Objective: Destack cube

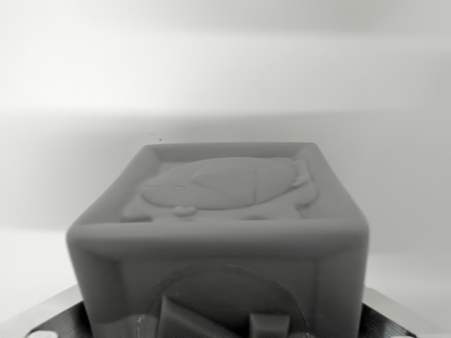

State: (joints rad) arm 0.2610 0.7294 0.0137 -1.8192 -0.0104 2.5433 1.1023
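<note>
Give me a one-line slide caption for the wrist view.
Wrist view: embossed toy cube fills the frame, held between the pincer fingers against a plain pale background.

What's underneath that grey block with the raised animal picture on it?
Nothing underneath shows. The block fills the lower part of the wrist view and hides whatever it sits on. Only dark ridged metal parts peek out at both bottom corners; beyond lies a plain pale background.

Prob. a lab/test bench: bare pale backdrop (225, 63), plain surface (28, 260), no furnishings visible.

Pale blank backdrop (225, 63); grey shadowed band (70, 162) across middle.
</note>
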